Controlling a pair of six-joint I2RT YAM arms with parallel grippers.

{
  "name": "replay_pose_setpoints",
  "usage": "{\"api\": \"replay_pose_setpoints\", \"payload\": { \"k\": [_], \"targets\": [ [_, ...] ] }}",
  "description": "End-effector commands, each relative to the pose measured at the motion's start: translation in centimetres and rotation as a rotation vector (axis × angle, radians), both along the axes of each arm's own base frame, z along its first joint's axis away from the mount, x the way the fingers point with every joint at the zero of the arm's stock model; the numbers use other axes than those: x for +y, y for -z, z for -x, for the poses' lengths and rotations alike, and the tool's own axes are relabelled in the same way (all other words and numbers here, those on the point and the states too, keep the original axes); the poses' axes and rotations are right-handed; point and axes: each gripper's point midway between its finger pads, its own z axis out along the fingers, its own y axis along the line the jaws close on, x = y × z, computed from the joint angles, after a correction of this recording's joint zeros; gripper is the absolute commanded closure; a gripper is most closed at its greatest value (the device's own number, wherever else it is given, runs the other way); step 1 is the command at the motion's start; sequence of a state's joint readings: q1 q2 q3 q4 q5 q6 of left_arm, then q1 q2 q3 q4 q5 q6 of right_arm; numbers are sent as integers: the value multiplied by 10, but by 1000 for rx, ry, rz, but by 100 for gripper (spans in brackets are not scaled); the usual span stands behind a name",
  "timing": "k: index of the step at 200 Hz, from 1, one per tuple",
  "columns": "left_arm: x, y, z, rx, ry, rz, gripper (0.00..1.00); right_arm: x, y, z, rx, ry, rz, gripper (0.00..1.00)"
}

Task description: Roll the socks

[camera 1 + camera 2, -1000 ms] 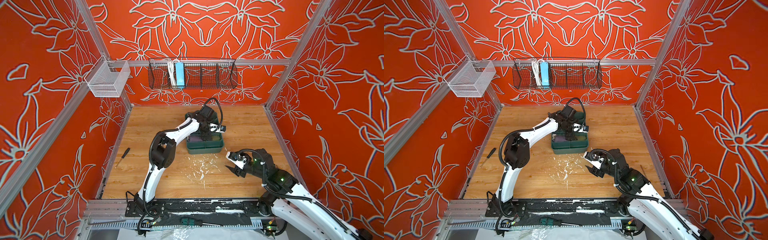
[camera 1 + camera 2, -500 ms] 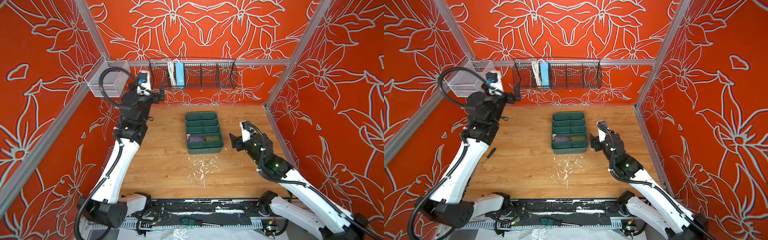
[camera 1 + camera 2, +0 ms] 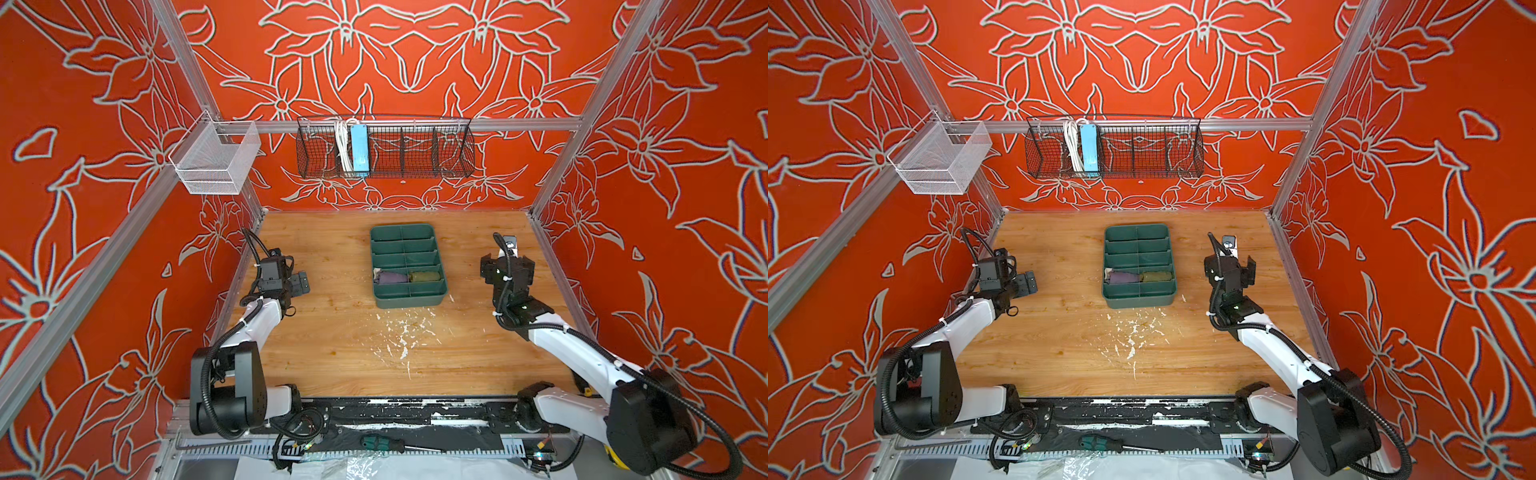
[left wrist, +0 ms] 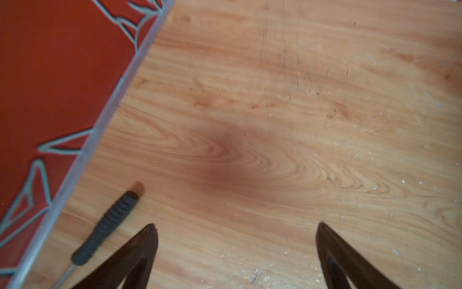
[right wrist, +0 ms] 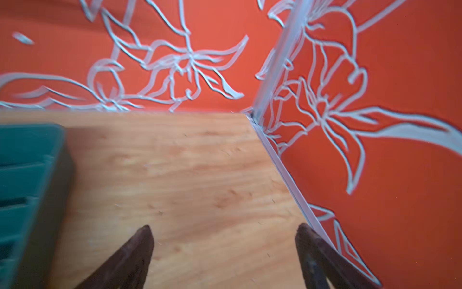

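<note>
- The two socks are both rolled up and sitting in the dark green plastic divider tray [image 3: 409, 300] [image 3: 1138, 301] mid-tabletop, in the second row of compartments from the robot's end.
- The purple ribbed sock roll [image 3: 390, 277] [image 3: 1123, 277] is in the left compartment of that row. Its long axis runs left to right across the tray, and the cream bit is at the left end, up against the tray wall.
- The olive green sock roll [image 3: 424, 276] [image 3: 1156, 276] is in the right compartment, lying along the same left-right line. So the two sit end to end with just the centre divider between them.
- The tray's own long axis runs front to back, so both rolls lie crosswise to it.
- The left tool [image 3: 300, 284] [image 4: 235, 225] is out by the left wall, well apart from the tray. Its fingers are spread wide with nothing between them, and the wood-grain tabletop [image 4: 275, 112] is below.
- A black ribbed-handle screwdriver [image 4: 110, 222] lies on the tabletop near the left finger, along the wall edge.
- The right tool [image 3: 506, 262] [image 5: 224, 225] is off to the right of the tray. Its fingers are also wide apart and not holding anything, with the tray's side showing at the edge of the right wrist view.
</note>
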State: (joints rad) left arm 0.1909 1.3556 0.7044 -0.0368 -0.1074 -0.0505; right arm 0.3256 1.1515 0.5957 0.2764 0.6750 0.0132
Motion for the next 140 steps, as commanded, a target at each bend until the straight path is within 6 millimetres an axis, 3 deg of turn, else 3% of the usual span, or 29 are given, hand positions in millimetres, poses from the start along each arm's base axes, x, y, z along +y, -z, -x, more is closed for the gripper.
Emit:
{"api": "replay_pose_setpoints", "payload": {
  "k": [1,19,45,63,80,112,140],
  "targets": [
    [-15,3,-16,-25,48,60,2,-16,23,11,28,75,39,9],
    [-39,15,-16,-39,132,16,2,-14,45,13,54,51,63,8],
    [-89,14,-18,-60,342,-126,3,-8,75,5,61,-1,113,5],
    [-114,11,-14,-84,470,-109,3,9,82,-7,55,-101,139,4],
    [-138,1,-7,-205,586,-56,2,9,84,-11,72,-96,136,2],
    [-119,-4,-11,-204,486,-40,3,12,90,-8,68,-222,29,2],
    [-113,4,-17,-182,462,-24,3,18,92,2,17,-333,-42,2]
  ]
}}
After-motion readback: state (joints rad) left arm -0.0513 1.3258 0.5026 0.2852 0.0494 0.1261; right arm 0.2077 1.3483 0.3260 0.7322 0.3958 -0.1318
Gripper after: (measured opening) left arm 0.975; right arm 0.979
